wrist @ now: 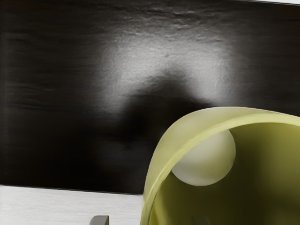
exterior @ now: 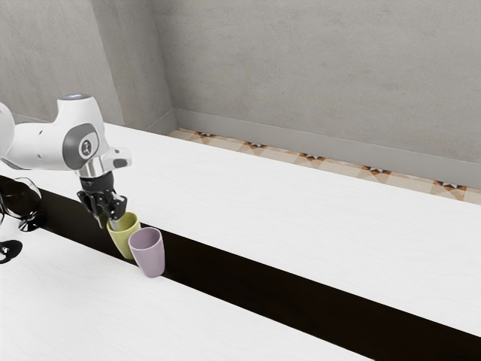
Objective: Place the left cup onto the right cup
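Black fixture: seen at the exterior view's left edge, on the table beside the arm.
Arm: white, brought in from the exterior view's left and bent down toward the cups.
Gripper: lowered onto the rim of the yellow-green cup; the jaws are held apart and are not clamped.
Fingers: in the wrist view, one tip is seen outside the cup wall and one inside it, with a gap to the wall.
Yellow-green cup: stood on the dark strip, mouth up; its pale round bottom is shown in the wrist view.
Purple cup: stood just beside the yellow-green cup, toward the exterior view's right; whether they touch cannot be told.
Dark strip: run across the white table.
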`<state>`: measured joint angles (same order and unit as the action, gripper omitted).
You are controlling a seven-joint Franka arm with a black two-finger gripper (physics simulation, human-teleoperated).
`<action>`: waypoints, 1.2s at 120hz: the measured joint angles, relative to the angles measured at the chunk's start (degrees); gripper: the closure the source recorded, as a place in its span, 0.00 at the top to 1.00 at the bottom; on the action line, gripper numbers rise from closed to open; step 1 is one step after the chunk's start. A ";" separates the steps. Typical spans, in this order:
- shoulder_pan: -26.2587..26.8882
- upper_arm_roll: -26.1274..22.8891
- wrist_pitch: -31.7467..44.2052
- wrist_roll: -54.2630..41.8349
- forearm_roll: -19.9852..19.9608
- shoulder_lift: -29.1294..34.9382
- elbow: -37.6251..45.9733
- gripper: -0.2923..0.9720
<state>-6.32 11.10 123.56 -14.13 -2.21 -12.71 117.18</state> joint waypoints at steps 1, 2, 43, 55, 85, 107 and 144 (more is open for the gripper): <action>0.00 0.01 -0.01 -0.02 -0.01 0.00 0.00 0.34; 0.00 0.02 -0.01 -0.03 -0.01 0.00 0.00 0.34; 0.01 0.53 -0.26 -0.47 -0.55 0.08 0.00 0.18; 0.00 0.58 -0.34 -0.52 -0.90 0.25 0.00 0.17; 0.65 1.43 -1.37 -0.53 -1.04 2.76 -0.08 0.15; 1.18 1.67 -3.34 -0.46 -0.96 5.81 -0.99 0.15; 2.23 0.71 -8.81 -0.30 -0.94 12.31 -2.59 0.15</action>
<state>-4.09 11.81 114.75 -14.43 -3.15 -0.39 114.59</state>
